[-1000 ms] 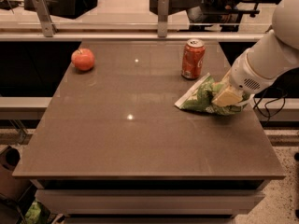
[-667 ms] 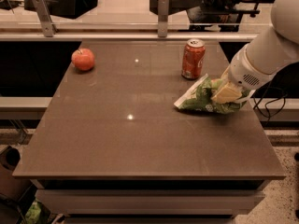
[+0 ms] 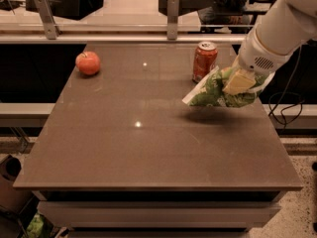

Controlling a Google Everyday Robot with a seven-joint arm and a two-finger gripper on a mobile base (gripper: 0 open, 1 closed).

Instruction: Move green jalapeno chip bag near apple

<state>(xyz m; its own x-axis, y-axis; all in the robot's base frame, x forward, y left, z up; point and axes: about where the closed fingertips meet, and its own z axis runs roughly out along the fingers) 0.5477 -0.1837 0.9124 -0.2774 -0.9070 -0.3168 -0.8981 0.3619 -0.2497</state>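
The pincer [image 3: 240, 82], just right of the tall orange-red metal soda can [image 3: 204, 61], pinches the wrinkly, glossy, white-edged green jalapeno chip bag [image 3: 213, 90]. The bag seems to hang clear of the flat brown table [image 3: 148, 148], judging by the shadow beneath it. The grasp is done, and the carry remains. The small round red-orange apple [image 3: 88, 63] sits well left of the can, far from the bag.

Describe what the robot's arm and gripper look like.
The arm is thick, rounded and white, with a thin tan ring around one segment and a small slotted vent on the wrist housing. The gripper, at the green jalapeno chip bag beside the soda can on the right side of the table, has flat, pale cream fingers.
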